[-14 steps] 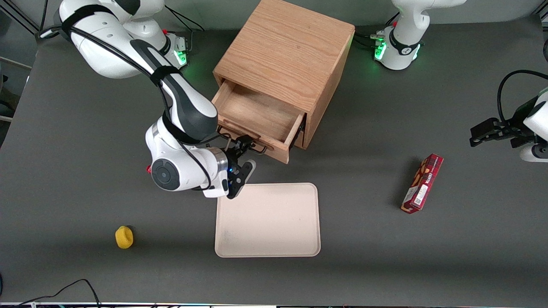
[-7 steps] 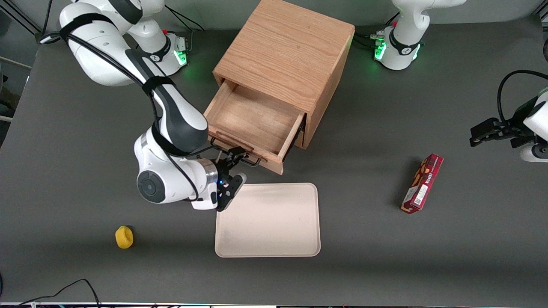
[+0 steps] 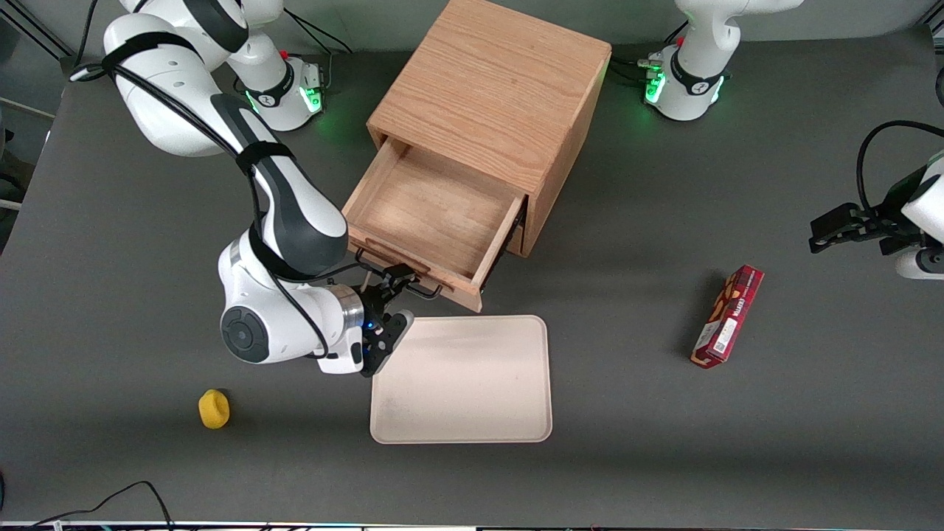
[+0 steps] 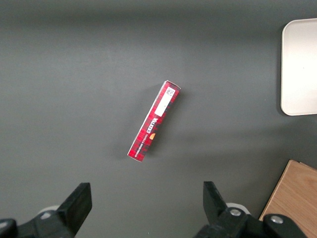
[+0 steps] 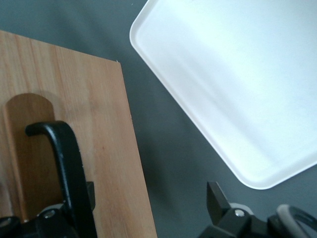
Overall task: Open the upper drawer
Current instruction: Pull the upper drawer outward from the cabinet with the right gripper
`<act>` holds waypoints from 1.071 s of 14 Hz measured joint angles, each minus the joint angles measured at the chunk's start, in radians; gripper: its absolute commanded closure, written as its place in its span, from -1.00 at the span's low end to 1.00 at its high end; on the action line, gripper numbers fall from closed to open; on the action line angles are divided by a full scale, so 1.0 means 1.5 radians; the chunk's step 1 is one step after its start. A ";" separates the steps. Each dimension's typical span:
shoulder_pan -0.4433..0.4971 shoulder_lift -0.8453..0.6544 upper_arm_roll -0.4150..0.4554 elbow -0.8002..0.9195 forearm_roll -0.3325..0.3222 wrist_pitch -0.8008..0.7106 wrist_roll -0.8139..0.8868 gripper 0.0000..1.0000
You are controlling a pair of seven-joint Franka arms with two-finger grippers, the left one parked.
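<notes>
**Observer:** What do you have on screen, biggest things first?

**Operator:** I see the dark grey table (image 3: 110,221) carrying everything. On it stands the oak cabinet (image 3: 494,88), and the upper drawer (image 3: 431,214) is pulled well out of it toward the front camera, its shallow wooden box showing bare inside.

**Observer:** And in front of the drawer?

**Operator:** A cream tray (image 3: 461,380) lies flat on the table, nearer the front camera than the drawer front and just apart from it. I also see its rounded corner in the right wrist view.

**Observer:** Where is the gripper?

**Operator:** The gripper (image 3: 394,284) sits at the drawer front, between drawer and tray. Its fingers are wide open around the black handle (image 5: 67,168); in the right wrist view I see the bar running down into them against the wood.

**Observer:** Anything smaller?

**Operator:** A red snack box (image 3: 728,316) lies on its side toward the parked arm's end of the table, well apart from the tray. A small yellow object (image 3: 214,408) sits toward the working arm's end, nearer the front camera than the gripper.
</notes>
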State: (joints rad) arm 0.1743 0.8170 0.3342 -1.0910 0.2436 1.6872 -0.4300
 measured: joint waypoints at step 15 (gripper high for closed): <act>-0.001 0.018 -0.073 0.081 -0.002 -0.012 -0.122 -1.00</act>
State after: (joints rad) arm 0.1730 0.8447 0.2247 -0.9690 0.2411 1.6692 -0.6126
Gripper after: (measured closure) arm 0.000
